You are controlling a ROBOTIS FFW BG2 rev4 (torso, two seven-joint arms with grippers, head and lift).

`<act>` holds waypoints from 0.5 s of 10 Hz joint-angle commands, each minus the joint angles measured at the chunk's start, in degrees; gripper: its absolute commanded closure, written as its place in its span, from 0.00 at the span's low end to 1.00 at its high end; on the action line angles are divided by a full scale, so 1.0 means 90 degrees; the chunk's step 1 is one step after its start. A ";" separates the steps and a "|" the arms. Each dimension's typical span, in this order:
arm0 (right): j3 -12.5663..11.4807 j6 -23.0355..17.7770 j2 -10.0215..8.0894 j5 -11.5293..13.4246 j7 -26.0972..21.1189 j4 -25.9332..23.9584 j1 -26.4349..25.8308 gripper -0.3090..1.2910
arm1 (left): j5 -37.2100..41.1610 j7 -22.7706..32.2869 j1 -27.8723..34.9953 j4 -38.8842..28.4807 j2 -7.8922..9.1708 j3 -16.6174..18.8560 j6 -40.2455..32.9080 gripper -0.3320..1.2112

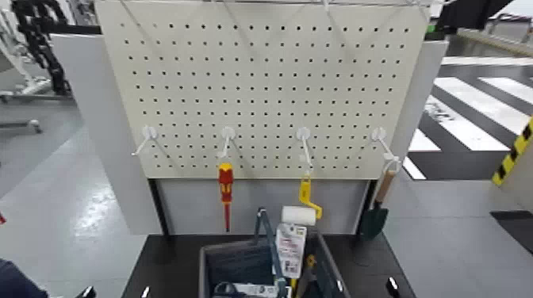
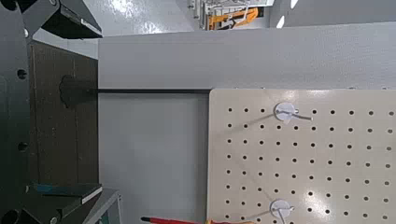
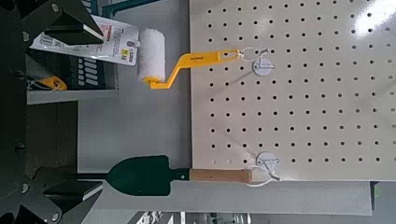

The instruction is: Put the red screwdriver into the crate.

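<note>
The red screwdriver [image 1: 226, 190] hangs upright from the second hook of the pegboard [image 1: 262, 87], handle up and shaft down. Its shaft also shows at the edge of the left wrist view [image 2: 177, 221]. Below the board, the dark grey crate [image 1: 208, 265] stands on a black table. My left gripper [image 2: 98, 110] is open, well short of the board, with nothing between its fingers. My right gripper [image 3: 89, 107] is open too and faces the board's other side.
A yellow-handled paint roller [image 1: 304, 208] hangs on the third hook and a green trowel [image 1: 375, 210] on the fourth; both show in the right wrist view, the roller [image 3: 154, 61] and the trowel [image 3: 140, 175]. The first hook [image 1: 147, 136] is bare. Packaged items [image 1: 289, 242] stick out of the crate.
</note>
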 commanded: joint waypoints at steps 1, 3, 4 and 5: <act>0.0010 0.0001 -0.0001 -0.0010 0.0000 0.0010 -0.0005 0.32 | 0.0005 -0.0010 -0.0044 0.0026 0.0011 0.0010 -0.0011 0.30; 0.0010 0.0001 -0.0001 -0.0020 0.0000 0.0020 -0.0005 0.32 | 0.0005 -0.0010 -0.0064 0.0036 0.0021 0.0010 -0.0021 0.30; 0.0000 0.0001 -0.0001 -0.0020 0.0000 0.0020 -0.0005 0.31 | 0.0015 -0.0010 -0.0103 0.0046 0.0031 0.0010 -0.0011 0.30; 0.0010 0.0001 -0.0001 -0.0040 0.0000 0.0020 -0.0005 0.31 | 0.0035 -0.0078 -0.0201 0.0066 0.0080 0.0020 0.0018 0.30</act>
